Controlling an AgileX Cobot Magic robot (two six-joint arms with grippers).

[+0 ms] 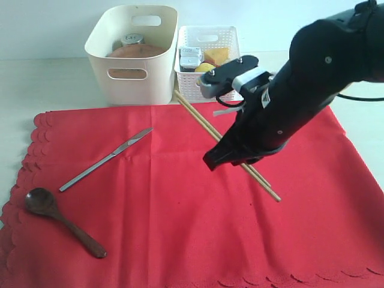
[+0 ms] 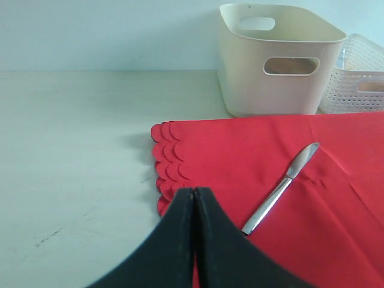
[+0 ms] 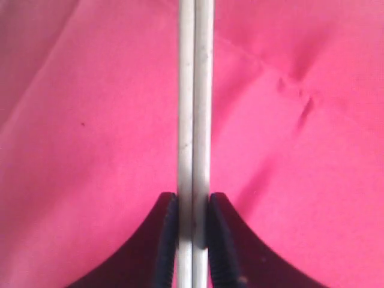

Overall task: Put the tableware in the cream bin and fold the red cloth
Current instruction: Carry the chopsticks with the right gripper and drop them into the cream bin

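Two wooden chopsticks (image 1: 198, 120), exterior view: pinched at mid-length by the right claw (image 1: 215, 161) over the red cloth (image 1: 180, 240). Their long axis runs diagonally, with the far tips near the cream bin (image 1: 129, 84), which stands behind and left of the claw.

Left wrist view: left claw (image 2: 193, 201) pressed fully together and empty, metal knife (image 2: 279, 189) on the cloth ahead of and below it.

Right wrist view: the claw clamps both sticks side by side.

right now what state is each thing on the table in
chopsticks, clamped in the right jaws
knife, loose on the cloth
spoon, loose on the cloth
red cloth, spread flat, unfolded
cream bin, upright, plate and cup inside
white basket, upright, part filled
left jaws, shut, empty
right jaws, shut on the chopsticks
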